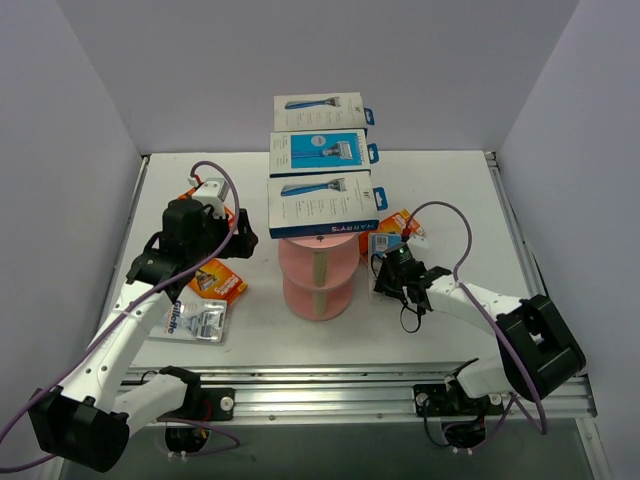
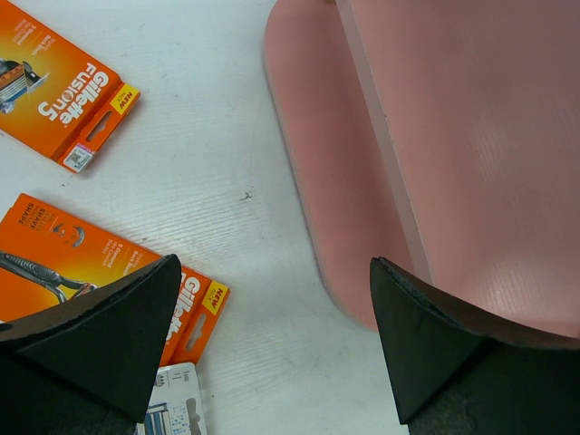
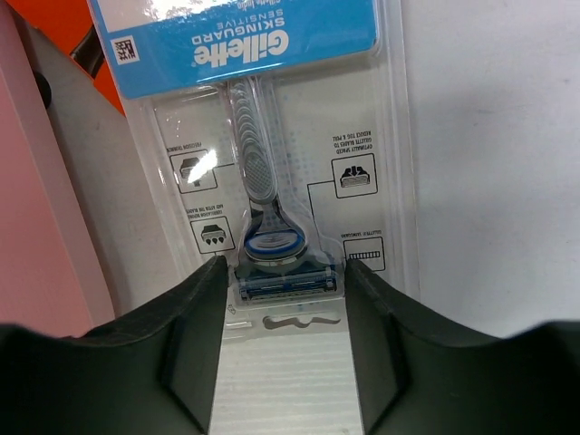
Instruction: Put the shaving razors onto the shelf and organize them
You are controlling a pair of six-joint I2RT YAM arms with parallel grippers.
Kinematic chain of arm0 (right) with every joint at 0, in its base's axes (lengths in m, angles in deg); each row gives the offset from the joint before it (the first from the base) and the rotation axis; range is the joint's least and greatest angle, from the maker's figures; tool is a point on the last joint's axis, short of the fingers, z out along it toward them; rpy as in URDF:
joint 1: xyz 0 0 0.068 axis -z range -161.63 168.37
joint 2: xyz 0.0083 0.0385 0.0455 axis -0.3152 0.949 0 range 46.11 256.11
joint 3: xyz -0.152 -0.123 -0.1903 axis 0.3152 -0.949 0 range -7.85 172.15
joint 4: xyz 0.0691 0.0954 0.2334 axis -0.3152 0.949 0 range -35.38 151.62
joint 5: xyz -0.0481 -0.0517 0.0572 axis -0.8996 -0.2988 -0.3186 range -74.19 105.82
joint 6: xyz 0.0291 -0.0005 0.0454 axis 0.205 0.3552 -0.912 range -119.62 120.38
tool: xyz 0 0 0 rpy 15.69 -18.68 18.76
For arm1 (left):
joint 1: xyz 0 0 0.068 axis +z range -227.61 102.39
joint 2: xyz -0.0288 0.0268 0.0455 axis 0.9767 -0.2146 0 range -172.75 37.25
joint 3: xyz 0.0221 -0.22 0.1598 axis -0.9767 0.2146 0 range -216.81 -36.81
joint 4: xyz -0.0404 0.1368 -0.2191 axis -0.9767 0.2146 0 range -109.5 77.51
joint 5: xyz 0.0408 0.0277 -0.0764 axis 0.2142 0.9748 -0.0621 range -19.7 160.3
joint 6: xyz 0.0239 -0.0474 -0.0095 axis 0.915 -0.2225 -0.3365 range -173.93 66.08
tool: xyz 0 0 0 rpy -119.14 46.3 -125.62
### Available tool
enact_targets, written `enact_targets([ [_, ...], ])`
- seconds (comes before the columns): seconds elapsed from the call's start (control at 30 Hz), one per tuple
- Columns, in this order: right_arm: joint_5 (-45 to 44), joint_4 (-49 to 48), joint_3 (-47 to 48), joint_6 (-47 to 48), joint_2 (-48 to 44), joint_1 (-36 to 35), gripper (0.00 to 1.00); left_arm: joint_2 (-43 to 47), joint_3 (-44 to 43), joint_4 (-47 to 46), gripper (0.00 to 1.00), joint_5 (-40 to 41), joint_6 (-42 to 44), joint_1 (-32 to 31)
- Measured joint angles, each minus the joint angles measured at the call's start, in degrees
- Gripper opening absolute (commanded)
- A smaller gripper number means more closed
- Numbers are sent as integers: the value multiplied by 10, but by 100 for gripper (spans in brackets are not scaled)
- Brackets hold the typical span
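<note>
1. Over the left of the bench (image 2: pixel 254 163), my left jaws hang wide open and empty beside the shelf (image 2: pixel 471 136), with an orange razor card (image 2: pixel 72 249) flat below them.
2. Right of the shelf, the clear Gillette blister pack (image 3: pixel 263 136) lies flat under my right jaws, which straddle its razor head part-open, pinching it.
3. Its long axis runs straight away from those jaws, so I judge the right arm the nearer one.

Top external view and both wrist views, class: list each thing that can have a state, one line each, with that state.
Left gripper: open, empty.
Right gripper: jaws astride the clear Gillette pack, gripping it.
Shelf: upright, three packs on its top tier.
Harry's boxes: two, flat on the top tier.
Blue pack: flat between them.
Orange packs: flat on the table.
</note>
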Motion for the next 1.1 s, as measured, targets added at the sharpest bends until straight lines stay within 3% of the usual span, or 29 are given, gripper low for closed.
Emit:
enact_targets([
  [0.17,1,10,28,23,23,0,19,-1,0,1,94,0,0,0],
  [0.33,2,55,66,63,31,0,8,-1,0,2,94,0,0,0],
  [0.73,64,127,138,197,25,54,12,-1,-3,3,94,0,0,0],
  [0.8,81,132,138,210,27,69,21,-1,-3,3,94,0,0,0],
  [0.9,94,137,144,220,40,82,46,-1,-3,3,94,0,0,0],
  [1.1,99,139,147,220,54,100,64,-1,-3,4,94,0,0,0],
])
